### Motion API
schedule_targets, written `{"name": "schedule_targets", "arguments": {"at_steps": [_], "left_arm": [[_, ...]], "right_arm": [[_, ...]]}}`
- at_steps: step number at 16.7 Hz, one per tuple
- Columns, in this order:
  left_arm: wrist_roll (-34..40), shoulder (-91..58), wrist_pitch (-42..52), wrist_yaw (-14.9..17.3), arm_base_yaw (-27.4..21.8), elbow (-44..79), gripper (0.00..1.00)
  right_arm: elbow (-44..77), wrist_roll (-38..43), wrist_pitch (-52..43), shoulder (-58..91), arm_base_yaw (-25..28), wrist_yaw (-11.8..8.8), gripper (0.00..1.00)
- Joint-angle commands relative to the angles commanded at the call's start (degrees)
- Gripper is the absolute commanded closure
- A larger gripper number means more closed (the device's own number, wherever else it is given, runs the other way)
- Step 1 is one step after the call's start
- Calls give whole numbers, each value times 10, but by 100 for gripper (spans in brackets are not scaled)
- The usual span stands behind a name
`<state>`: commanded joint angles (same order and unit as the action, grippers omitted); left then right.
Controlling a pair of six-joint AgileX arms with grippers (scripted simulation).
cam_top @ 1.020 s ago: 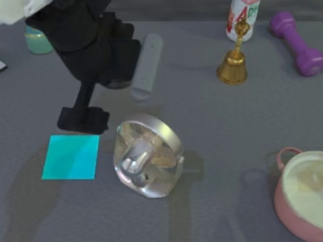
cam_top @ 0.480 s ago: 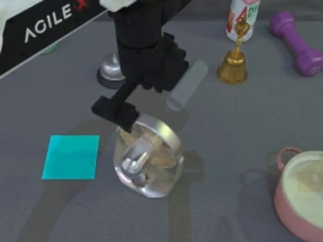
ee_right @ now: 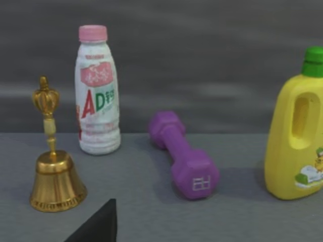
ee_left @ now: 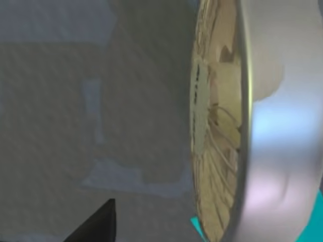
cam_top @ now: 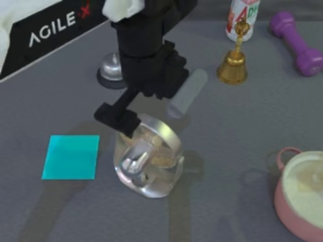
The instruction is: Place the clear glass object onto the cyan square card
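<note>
The clear glass object (cam_top: 149, 161) lies in the middle of the table, its silvery rim tilted up and its knob-like stopper toward the front. The cyan square card (cam_top: 70, 157) lies flat just to its left, apart from it. My left gripper (cam_top: 122, 122) hangs open at the glass object's back-left rim, one black finger (cam_top: 115, 115) outside the rim. In the left wrist view the rim and brownish inside of the glass object (ee_left: 262, 126) fill the right of the frame, with one fingertip (ee_left: 98, 227) beside it and a sliver of the card (ee_left: 198, 227). My right arm is out of the top view.
A small silver bell (cam_top: 110, 68) sits behind the glass object. A gold bell (cam_top: 232, 63), a white bottle (cam_top: 242, 15) and a purple dumbbell (cam_top: 298, 43) stand at the back right. A pink pot (cam_top: 300, 194) sits front right, a yellow jug (ee_right: 298, 136) farther off.
My left arm swung right from behind the card to the glass object's back-left rim, uncovering the silver bell. The glass object and card have not moved.
</note>
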<state>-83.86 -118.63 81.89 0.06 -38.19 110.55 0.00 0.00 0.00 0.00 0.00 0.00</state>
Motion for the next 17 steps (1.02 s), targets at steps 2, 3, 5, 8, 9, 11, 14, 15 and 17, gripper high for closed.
{"name": "schedule_targets", "arguments": {"at_steps": [2, 3, 5, 8, 9, 11, 14, 15, 17], "left_arm": [[0, 2, -35, 0, 0, -38, 0], [0, 3, -52, 0, 0, -57, 0], [0, 4, -76, 0, 0, -81, 0], [0, 4, -79, 0, 0, -84, 0], [0, 4, -79, 0, 0, -84, 0], [0, 4, -79, 0, 0, -84, 15], [0, 4, -79, 0, 0, -84, 38], [0, 4, -79, 0, 0, -84, 45], [0, 4, -79, 0, 0, -84, 60]], "right_arm": [[0, 0, 0, 0, 0, 0, 0], [0, 0, 0, 0, 0, 0, 0], [0, 0, 0, 0, 0, 0, 0], [0, 0, 0, 0, 0, 0, 0], [0, 0, 0, 0, 0, 0, 0], [0, 0, 0, 0, 0, 0, 0], [0, 0, 0, 0, 0, 0, 0], [0, 0, 0, 0, 0, 0, 0], [0, 0, 0, 0, 0, 0, 0]]}}
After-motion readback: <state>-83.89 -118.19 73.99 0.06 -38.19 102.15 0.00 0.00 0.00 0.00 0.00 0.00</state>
